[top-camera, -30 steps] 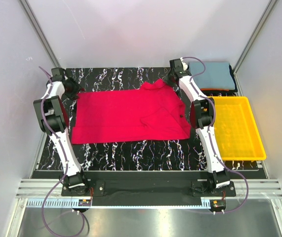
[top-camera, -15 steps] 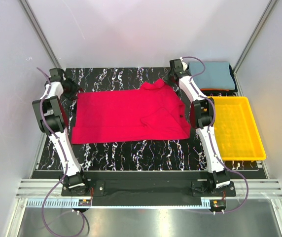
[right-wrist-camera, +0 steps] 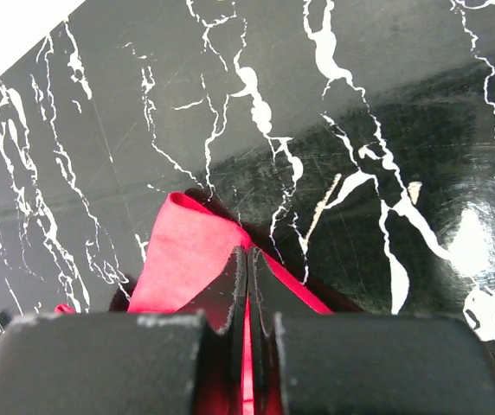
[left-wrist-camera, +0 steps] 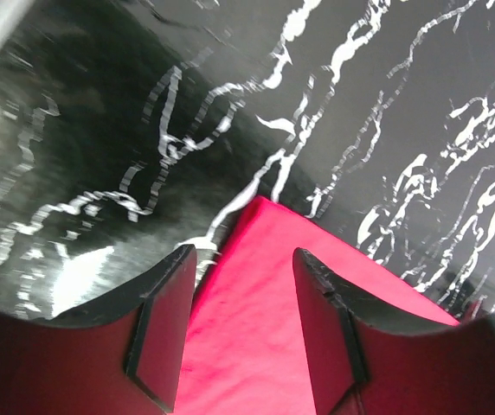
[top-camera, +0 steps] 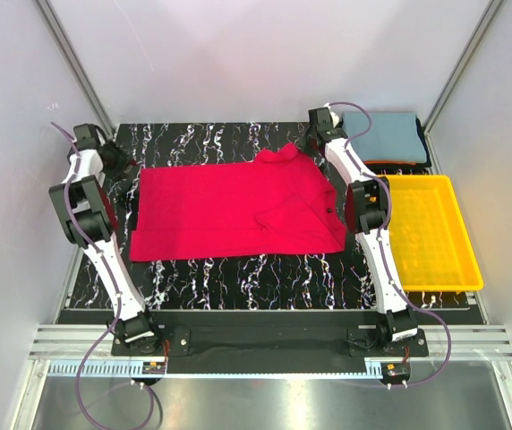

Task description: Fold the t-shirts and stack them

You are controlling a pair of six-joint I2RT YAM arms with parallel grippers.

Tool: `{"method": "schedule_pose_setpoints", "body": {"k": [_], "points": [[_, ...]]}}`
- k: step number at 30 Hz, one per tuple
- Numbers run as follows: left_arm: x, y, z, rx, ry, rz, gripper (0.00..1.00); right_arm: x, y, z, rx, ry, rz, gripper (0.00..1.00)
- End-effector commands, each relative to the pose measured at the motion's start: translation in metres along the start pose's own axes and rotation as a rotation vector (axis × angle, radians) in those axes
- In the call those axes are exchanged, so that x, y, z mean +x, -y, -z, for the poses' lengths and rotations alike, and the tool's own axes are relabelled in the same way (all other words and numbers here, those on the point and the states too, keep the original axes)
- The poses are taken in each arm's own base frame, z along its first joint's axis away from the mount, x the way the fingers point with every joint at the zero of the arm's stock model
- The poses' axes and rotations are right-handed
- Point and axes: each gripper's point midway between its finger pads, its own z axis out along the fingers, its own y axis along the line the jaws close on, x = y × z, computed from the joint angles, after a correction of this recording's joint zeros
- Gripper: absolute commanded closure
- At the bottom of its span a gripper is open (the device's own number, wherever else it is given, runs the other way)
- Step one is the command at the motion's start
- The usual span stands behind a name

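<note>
A bright red t-shirt (top-camera: 238, 210) lies spread flat on the black marbled mat, with one sleeve folded over at its right. My left gripper (top-camera: 126, 167) is at the shirt's far left corner. In the left wrist view it is open (left-wrist-camera: 246, 255), and the red corner (left-wrist-camera: 260, 285) lies between the jaws. My right gripper (top-camera: 312, 146) is at the far right corner. In the right wrist view it is shut (right-wrist-camera: 247, 255) on a pinch of red cloth (right-wrist-camera: 183, 246). A folded grey-blue shirt (top-camera: 390, 134) lies at the back right on thin orange and dark ones (top-camera: 397, 164).
A yellow plastic tray (top-camera: 465, 260) sits on the right, just in front of the folded stack. The black marbled mat (top-camera: 265, 273) shows bare in front of the red shirt. Grey walls and metal posts close in the sides and back.
My left arm has shifted a little to the left, toward the mat's edge. The red shirt and the right arm have not moved.
</note>
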Motion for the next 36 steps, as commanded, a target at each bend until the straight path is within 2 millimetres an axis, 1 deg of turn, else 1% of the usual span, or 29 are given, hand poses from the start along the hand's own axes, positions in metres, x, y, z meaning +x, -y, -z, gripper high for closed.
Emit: {"method": "schedule_pose_setpoints", "body": {"k": [1, 2, 4, 8, 10, 11, 13, 15, 18, 21, 23, 25, 26, 27, 31, 33, 34, 36], "points": [[-0.021, 0.013, 0.007, 0.049, 0.054, -0.093, 0.48, -0.046, -0.041, 0.038, -0.123, 0.095, 0.012, 1.0], [-0.021, 0.014, 0.007, 0.053, 0.054, -0.109, 0.48, -0.047, -0.048, 0.043, -0.156, 0.088, 0.011, 1.0], [-0.016, 0.013, 0.0, 0.073, 0.027, -0.116, 0.48, -0.05, -0.056, 0.046, -0.185, 0.095, 0.015, 1.0], [-0.002, 0.013, -0.015, 0.11, -0.034, -0.105, 0.51, -0.055, -0.061, 0.054, -0.202, 0.101, 0.01, 1.0], [0.002, 0.013, -0.018, 0.12, -0.047, -0.102, 0.53, -0.056, -0.062, 0.056, -0.203, 0.103, 0.012, 1.0], [0.005, 0.01, -0.022, 0.115, -0.055, -0.099, 0.53, -0.058, -0.064, 0.06, -0.207, 0.107, 0.012, 1.0], [0.006, 0.007, -0.023, 0.101, -0.056, -0.098, 0.53, -0.058, -0.063, 0.061, -0.208, 0.107, 0.016, 1.0], [0.007, 0.004, -0.026, 0.095, -0.059, -0.098, 0.53, -0.061, -0.066, 0.066, -0.215, 0.117, 0.015, 1.0], [0.008, 0.004, -0.027, 0.097, -0.063, -0.1, 0.54, -0.063, -0.07, 0.07, -0.229, 0.119, 0.013, 1.0], [0.008, 0.003, -0.029, 0.095, -0.063, -0.102, 0.59, -0.067, -0.072, 0.074, -0.23, 0.128, 0.013, 1.0], [0.009, 0.005, -0.029, 0.103, -0.067, -0.106, 0.7, -0.068, -0.072, 0.077, -0.229, 0.129, 0.015, 1.0], [0.006, 0.01, -0.026, 0.12, -0.064, -0.103, 0.86, -0.071, -0.073, 0.081, -0.23, 0.138, 0.018, 1.0], [0.007, 0.013, -0.025, 0.136, -0.067, -0.103, 0.98, -0.07, -0.072, 0.081, -0.226, 0.136, 0.021, 1.0], [0.005, 0.016, -0.023, 0.144, -0.066, -0.101, 1.0, -0.072, -0.072, 0.084, -0.224, 0.143, 0.02, 1.0], [0.0, 0.03, -0.012, 0.181, -0.054, -0.113, 1.0, -0.08, -0.076, 0.097, -0.23, 0.16, 0.019, 1.0], [-0.001, 0.034, -0.008, 0.195, -0.054, -0.114, 1.0, -0.083, -0.079, 0.102, -0.238, 0.164, 0.019, 1.0], [-0.003, 0.036, -0.005, 0.199, -0.047, -0.117, 1.0, -0.085, -0.08, 0.108, -0.242, 0.169, 0.019, 1.0], [-0.004, 0.036, -0.003, 0.197, -0.043, -0.116, 1.0, -0.086, -0.08, 0.113, -0.239, 0.171, 0.019, 1.0]]}}
